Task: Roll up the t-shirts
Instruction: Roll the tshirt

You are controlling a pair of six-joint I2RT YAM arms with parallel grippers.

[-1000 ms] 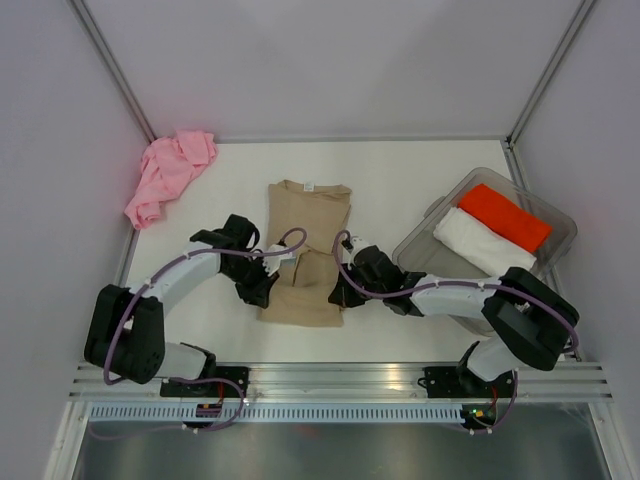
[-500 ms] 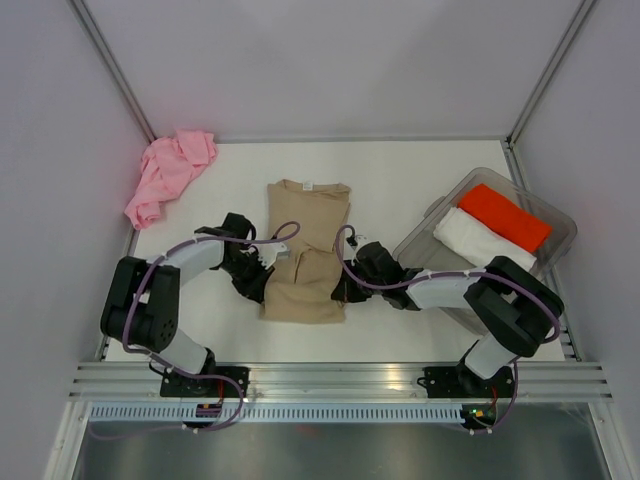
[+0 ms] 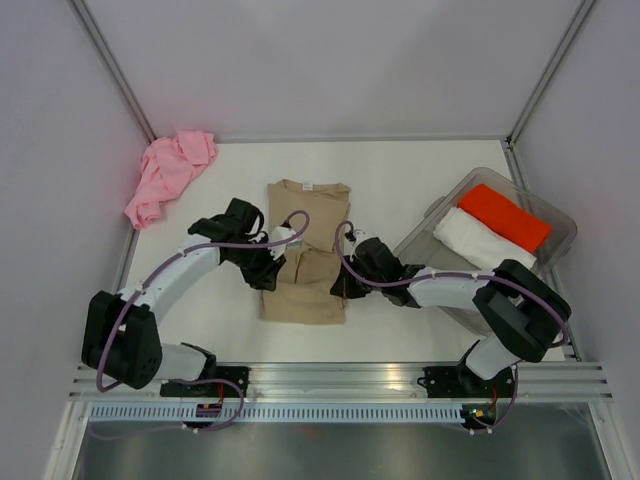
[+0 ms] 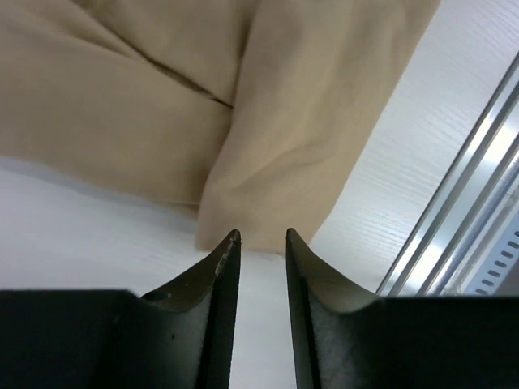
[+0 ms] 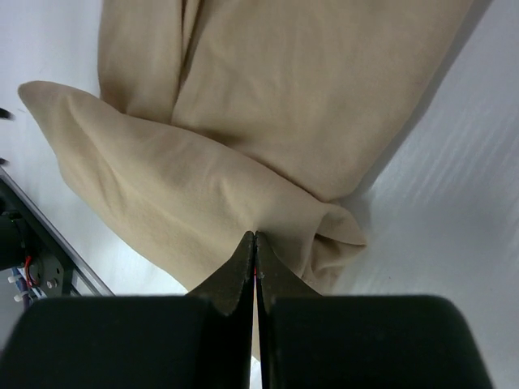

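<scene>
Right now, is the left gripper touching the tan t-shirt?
Cannot tell. Left wrist view: open left gripper overlaps the tan t-shirt at its edge; neither gap nor contact shows.

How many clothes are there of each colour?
Tan: 1, the tan t-shirt in the middle
Pink: 1, the pink t-shirt in the corner
Red-orange: 1, the red-orange cloth folded in the bin
White: 1, the white cloth folded beside it
Total: 4
</scene>
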